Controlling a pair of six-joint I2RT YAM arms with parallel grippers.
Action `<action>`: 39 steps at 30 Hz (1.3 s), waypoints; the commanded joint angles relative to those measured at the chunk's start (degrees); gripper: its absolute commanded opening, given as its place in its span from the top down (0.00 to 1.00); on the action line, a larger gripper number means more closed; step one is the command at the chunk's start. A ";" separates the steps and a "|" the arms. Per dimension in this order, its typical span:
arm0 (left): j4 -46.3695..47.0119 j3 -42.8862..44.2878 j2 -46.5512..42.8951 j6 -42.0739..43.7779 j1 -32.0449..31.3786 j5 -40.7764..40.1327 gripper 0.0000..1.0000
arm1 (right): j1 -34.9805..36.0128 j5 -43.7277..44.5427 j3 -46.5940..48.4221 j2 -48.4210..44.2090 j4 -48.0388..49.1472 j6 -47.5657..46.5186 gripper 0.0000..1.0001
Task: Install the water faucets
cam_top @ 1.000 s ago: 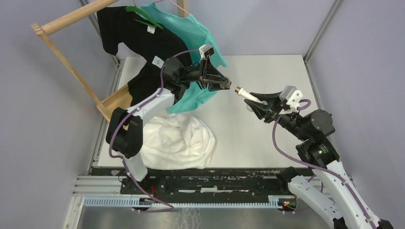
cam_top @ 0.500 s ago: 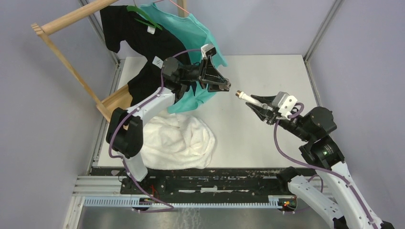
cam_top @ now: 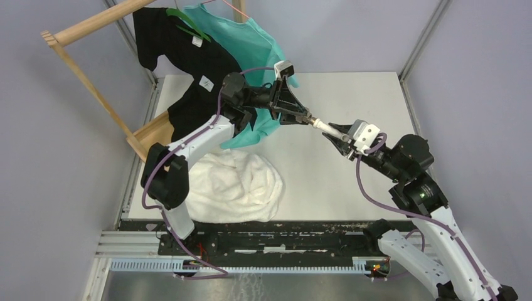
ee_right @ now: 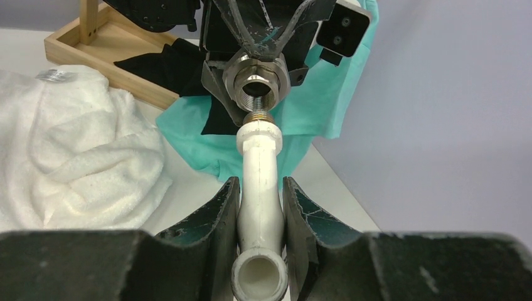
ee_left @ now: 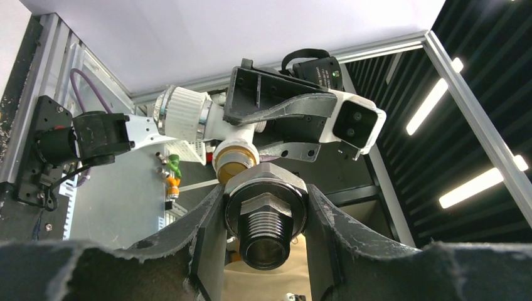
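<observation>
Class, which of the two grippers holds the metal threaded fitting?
The left gripper, in front of the teal shirt, has the silver hex fitting clamped in it. The right gripper grips the white plastic spout instead.

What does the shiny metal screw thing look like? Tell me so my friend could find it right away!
Look above the middle of the white table. There the left gripper pinches a small silver fitting, facing the tip of the white spout. Unlike its white plastic neighbour, it is silver metal, six-sided, with screw threads.
</observation>
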 commanded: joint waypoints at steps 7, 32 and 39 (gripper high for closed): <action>-0.56 2.76 -1.98 4.46 -1.91 -1.93 0.97 | 0.36 -0.86 2.08 -1.27 3.44 0.28 0.99; -10.84 3.30 -2.11 13.88 -2.34 -1.68 0.97 | 0.40 -1.34 1.33 1.36 6.58 4.14 0.99; -10.63 2.57 -1.89 13.49 -2.44 -1.62 0.97 | 0.53 -2.12 0.04 0.87 9.30 6.27 0.99</action>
